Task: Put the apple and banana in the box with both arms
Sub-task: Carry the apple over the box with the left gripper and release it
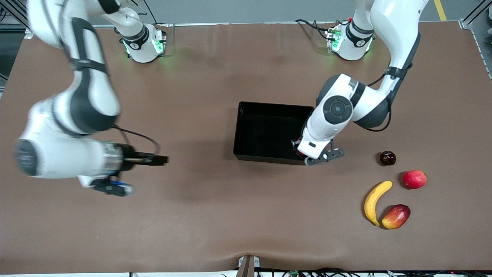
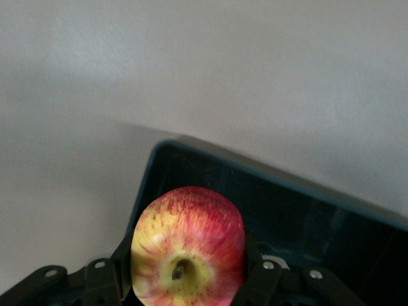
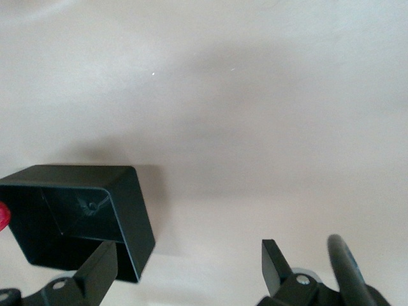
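Lowest on the brown table (image 1: 215,215), and so nearest the front camera, lie the banana (image 1: 375,202) and an elongated red-and-yellow mango-like fruit (image 1: 396,216) just beside it, toward the left arm's end of the table. A smooth pinkish-red round fruit (image 1: 414,179) sits a little farther from the camera than those two, near the banana's upper tip, and a small dark, nearly black fruit (image 1: 387,158) lies farther still.

Near the middle of the table stands the box (image 1: 246,130), a shallow black bin with glossy walls. The left arm reaches down from its base to the box's corner on the side toward the fruits, and the left gripper (image 1: 303,154) hangs over that corner — its fingers (image 2: 261,280) are clamped on the apple (image 2: 189,247). In the left wrist view the apple fills the space between the two fingers, its red-streaked yellow skin and stem dimple facing the lens, with the box's dark wall and interior just under it. From the front only a sliver of red shows beneath the wrist.

The right arm moves over bare table at its own end, well apart from the box. The right gripper (image 3: 188,268) has its fingers spread apart with nothing between them — the right wrist view shows the box off to one side.
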Motion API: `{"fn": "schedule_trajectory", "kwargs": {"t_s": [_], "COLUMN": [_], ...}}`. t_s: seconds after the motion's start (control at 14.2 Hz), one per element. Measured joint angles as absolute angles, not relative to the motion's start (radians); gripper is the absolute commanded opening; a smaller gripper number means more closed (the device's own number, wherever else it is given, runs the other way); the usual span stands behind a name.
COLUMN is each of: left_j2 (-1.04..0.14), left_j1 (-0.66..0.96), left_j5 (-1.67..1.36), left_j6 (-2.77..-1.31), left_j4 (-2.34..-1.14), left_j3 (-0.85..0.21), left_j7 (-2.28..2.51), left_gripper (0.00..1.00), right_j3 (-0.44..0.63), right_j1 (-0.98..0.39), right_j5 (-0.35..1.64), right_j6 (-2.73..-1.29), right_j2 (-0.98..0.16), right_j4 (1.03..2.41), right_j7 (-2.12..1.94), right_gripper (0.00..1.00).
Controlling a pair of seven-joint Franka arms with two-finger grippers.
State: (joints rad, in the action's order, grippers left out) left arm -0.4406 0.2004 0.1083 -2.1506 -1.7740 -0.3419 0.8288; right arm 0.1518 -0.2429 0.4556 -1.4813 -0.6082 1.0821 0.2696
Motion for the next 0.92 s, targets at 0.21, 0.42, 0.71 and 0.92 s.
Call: {"fn": "schedule_trajectory", "kwargs": {"t_s": [0.21,0.42,0.71,0.92], "left_j2": [-0.427,-0.427,-0.427,-0.427], "left_j1": [0.201,0.209,0.218,0.224], "left_j5": [0.108,0.108,0.108,0.108], "left_j6": [-2.264,-2.306,-2.362,-2.386], "left_j4": [-1.874,-1.923,-1.98,-2.018], "left_j3": [-0.358,-0.373,-0.375,-0.376], "left_j7": [0.856,0.883,0.884,0.884], "left_gripper": [0.0,0.0,0.0,0.0], "right_j3": [0.152,0.152,0.152,0.153], "right_j1": [-0.15,-0.116,-0.109,-0.088], "right_j5": [0.339,0.207,0.123,0.096], "right_j6": [-1.424,-1.357,-1.273,-1.261], "right_j2": [-0.512,-0.416,-0.302,-0.182], "right_j4": [1.079,1.08,1.097,1.198], "right_j7": [0.223,0.173,0.077,0.044], "right_gripper": [1.0,1.0,1.0,1.0]}}
